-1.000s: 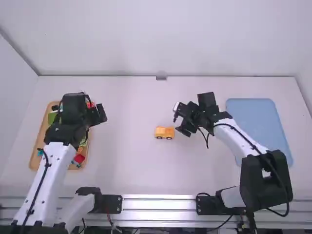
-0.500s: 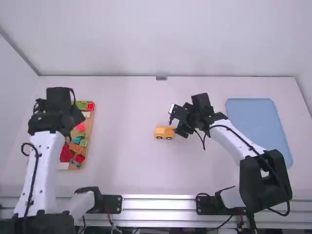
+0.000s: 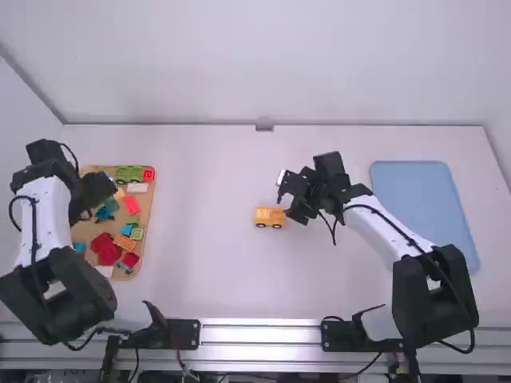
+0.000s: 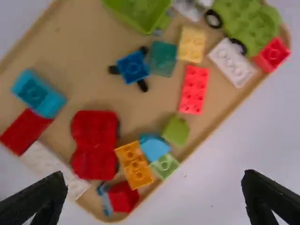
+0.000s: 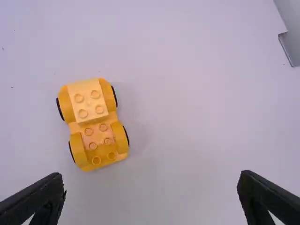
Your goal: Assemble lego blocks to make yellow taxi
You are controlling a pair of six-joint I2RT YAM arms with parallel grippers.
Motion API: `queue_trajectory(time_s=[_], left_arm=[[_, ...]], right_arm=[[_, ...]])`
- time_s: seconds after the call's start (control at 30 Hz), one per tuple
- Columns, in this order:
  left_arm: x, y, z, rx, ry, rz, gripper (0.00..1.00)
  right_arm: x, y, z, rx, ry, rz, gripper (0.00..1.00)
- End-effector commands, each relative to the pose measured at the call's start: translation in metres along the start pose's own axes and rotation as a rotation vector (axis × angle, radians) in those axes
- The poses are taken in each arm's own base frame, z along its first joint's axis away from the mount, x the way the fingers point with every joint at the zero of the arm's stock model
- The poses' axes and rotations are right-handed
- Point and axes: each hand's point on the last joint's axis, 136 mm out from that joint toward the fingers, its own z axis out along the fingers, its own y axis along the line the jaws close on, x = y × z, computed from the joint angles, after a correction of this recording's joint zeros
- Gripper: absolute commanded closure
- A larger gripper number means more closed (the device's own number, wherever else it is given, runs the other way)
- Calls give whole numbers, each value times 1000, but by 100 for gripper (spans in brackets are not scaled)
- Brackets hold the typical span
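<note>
Yellow wheeled toy car (image 5: pixel 94 124) on white table (image 5: pixel 183 108), apart from the gripper's (image 5: pixel 151 194) spread fingers.

Toy car (image 5: pixel 85 161): yellow, with 4 black-edged wheels. Raised block (image 5: pixel 87 103): pale yellow. Tray (image 4: pixel 84 70): tan. Mat (image 3: pixel 411 195): uniform light blue. Wheeled brick (image 4: pixel 133 66): blue, wheels black. Double base (image 4: pixel 94 145): dark red.
</note>
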Motion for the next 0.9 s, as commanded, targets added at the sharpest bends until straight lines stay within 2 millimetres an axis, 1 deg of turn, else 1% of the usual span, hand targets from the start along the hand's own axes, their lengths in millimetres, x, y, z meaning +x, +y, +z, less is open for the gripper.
queue_trajectory(time_s=[0.0,0.07,0.13,0.17,0.27,0.33,0.37,0.43,0.47,0.5,0.6,0.63,0.67,0.73,0.87], left_arm=[[-10,-33,3,121,12,75,1],[-16,-49,18,120,50,112,1],[-20,-56,26,117,68,124,1],[-26,-58,35,91,89,126,1],[-36,-54,46,38,124,126,1],[-44,-46,53,-4,140,118,1],[-48,-42,57,-26,149,113,1],[-57,-26,63,-76,169,91,1],[-58,-24,63,-80,171,87,1],[-63,-16,66,-80,175,73,0],[-68,-5,71,-82,178,48,5],[-68,-1,73,-85,182,51,9],[-67,0,76,-86,191,56,11],[-65,1,78,-92,199,59,11],[-66,-16,85,-87,174,123,6]], right_arm=[[-4,0,-4,6,-14,0,2],[-5,-1,-4,11,-17,13,1],[-5,-2,-4,14,-19,22,2],[-5,-2,-4,14,-19,23,2],[-5,-2,-4,12,-17,24,1],[-5,-1,-4,11,-17,24,2],[-5,-1,-4,12,-18,23,1],[-6,-2,-4,13,-21,21,1],[-6,-2,-4,14,-21,21,2],[-6,-2,-4,14,-21,22,2],[-6,-2,-4,13,-21,22,2],[-6,-2,-4,13,-21,22,2],[-6,-2,-4,14,-21,21,2],[-7,-3,-4,17,-25,20,2],[-10,-6,-5,30,-40,39,2]])
